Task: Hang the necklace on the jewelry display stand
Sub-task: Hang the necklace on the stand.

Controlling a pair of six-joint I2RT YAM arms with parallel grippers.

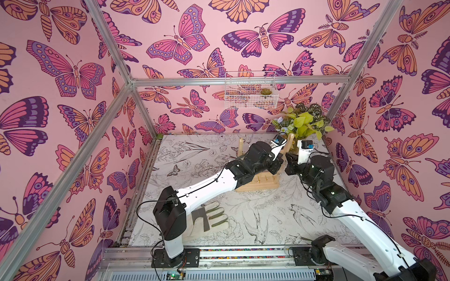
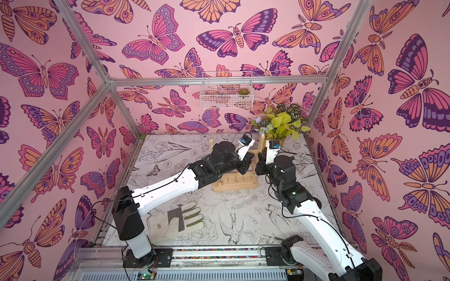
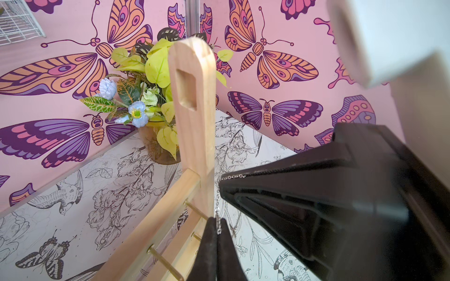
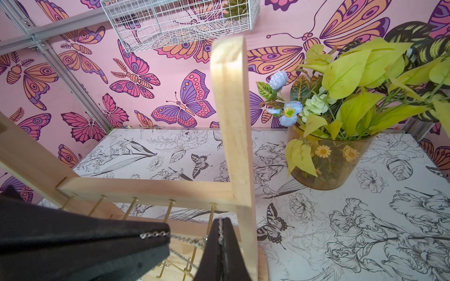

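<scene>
The jewelry display stand point(image 1: 260, 186) of light wood stands at the back middle of the table, partly hidden by both arms. Its upright point(image 3: 194, 136) and a crossbar with gold hooks point(image 4: 170, 209) show close up in the wrist views. The necklace point(image 4: 187, 239) is a thin silver chain stretched between my two grippers, just in front of the hooks beside the right upright point(image 4: 233, 121). My left gripper point(image 3: 217, 227) is shut on the chain point(image 3: 217, 206). My right gripper point(image 4: 221, 227) is shut on it too. More chain hangs below them, over the stand's base.
A potted plant point(image 1: 304, 124) with yellow-green leaves and blue flowers stands in the back right corner, close behind the stand. A white wire basket point(image 1: 250, 92) hangs on the back wall. A pale work glove point(image 1: 211, 219) lies near the front left.
</scene>
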